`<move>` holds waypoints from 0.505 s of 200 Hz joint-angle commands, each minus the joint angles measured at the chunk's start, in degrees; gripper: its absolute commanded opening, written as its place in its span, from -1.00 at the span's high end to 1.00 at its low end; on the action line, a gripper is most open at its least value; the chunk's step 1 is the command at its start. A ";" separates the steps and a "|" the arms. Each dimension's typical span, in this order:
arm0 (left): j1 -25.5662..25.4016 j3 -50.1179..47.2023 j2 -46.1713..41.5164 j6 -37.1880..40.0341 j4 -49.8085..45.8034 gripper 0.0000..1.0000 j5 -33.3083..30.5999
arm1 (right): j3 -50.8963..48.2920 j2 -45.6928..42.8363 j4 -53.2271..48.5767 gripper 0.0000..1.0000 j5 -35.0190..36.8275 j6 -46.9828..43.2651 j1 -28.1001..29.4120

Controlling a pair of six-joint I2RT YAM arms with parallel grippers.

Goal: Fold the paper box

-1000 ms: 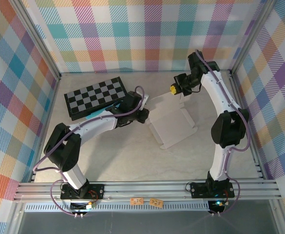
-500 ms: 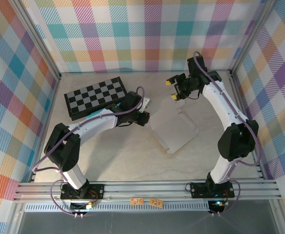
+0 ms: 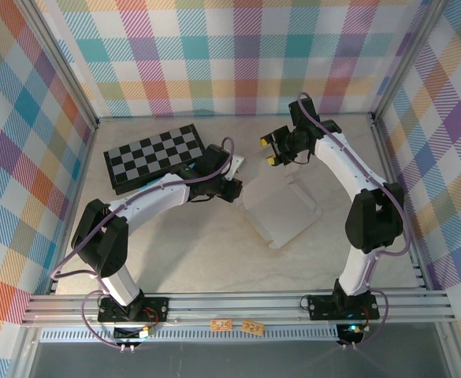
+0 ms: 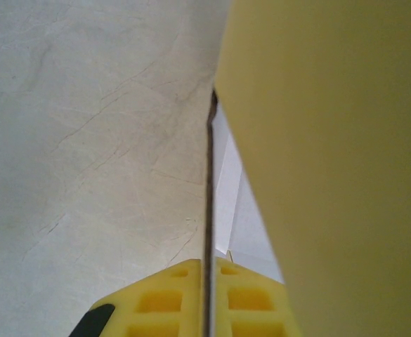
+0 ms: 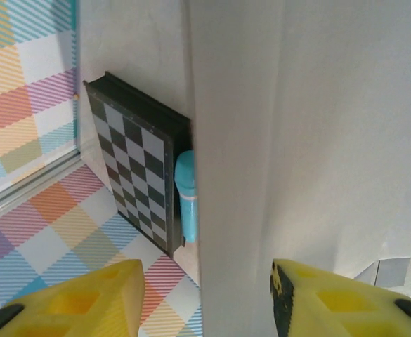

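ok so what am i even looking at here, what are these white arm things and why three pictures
Two robot arms bolted to a table's near edge. One picture looks down from above; the other two come from a camera on each wrist. On the table lie a checkerboard, a small teal tube beside it, and the paper box, still mostly a flat sheet. The left fingers are shut on the sheet's edge. The right fingers stand open near its far end.

Enclosure walls [image 3: 238, 55]: multicolour plaid panels on three sides, joined by aluminium corner posts [image 3: 66, 59]. Surface [image 3: 214, 260]: pale, marble-veined, evenly lit. Aluminium rails [image 3: 238, 307] span the near edge.
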 commanded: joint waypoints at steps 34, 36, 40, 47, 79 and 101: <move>0.60 1.85 -0.88 1.62 -1.54 1.00 0.72 | -1.44 1.49 1.79 0.32 -1.75 0.64 -0.04; 0.60 1.83 -0.95 1.62 -1.59 1.00 0.72 | -1.53 1.50 1.89 0.33 -1.84 0.68 -0.09; 0.60 1.79 -0.89 1.61 -1.62 1.00 0.73 | -1.73 1.48 2.21 0.36 -1.91 0.76 -0.04; 0.55 1.79 -0.88 1.56 -1.60 1.00 0.68 | -2.06 1.43 2.56 0.41 -2.04 0.80 -0.03; 0.58 1.79 -0.86 1.62 -1.61 1.00 0.76 | -3.12 1.03 3.16 0.56 -2.32 0.99 -0.05; 0.60 1.88 -0.77 1.51 -1.48 1.00 0.73 | -4.33 0.43 3.78 0.69 -2.20 1.52 -0.09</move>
